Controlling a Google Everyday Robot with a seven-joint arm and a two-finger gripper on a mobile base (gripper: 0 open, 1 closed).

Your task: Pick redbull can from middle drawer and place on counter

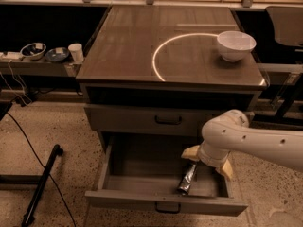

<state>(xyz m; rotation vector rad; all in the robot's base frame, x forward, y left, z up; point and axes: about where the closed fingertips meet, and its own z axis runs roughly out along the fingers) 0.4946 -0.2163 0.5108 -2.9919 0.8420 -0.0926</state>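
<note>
The redbull can [187,179] lies on its side on the floor of the open middle drawer [137,169], toward its front right. My gripper [209,161] hangs over the drawer's right part, just above and right of the can's far end. Its two yellowish fingers [191,152] are spread apart and hold nothing. The white arm reaches in from the right. The counter [128,46], with its bright white arc, is above.
A white bowl [236,45] stands on the counter's right side. The top drawer [142,119] is closed. A side shelf [33,67] at left holds two bowls and a cup. A black pole [40,186] and cables lie on the floor at left.
</note>
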